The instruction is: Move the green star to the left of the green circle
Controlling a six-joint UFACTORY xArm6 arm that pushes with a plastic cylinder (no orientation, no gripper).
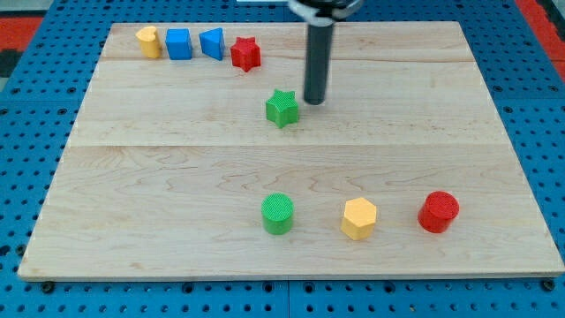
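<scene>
Green star [282, 108], ridged, sits just left of my tip [314, 102].

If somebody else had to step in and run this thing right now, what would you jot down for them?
My tip is down on the board, just to the upper right of the green star, close by; contact is unclear.
The green star sits mid-board; the green circle is near the view's bottom, almost straight below it.
Done: nothing settled yet; the star is not beside the circle.
Left: push the star down and round to the circle's left.
</scene>
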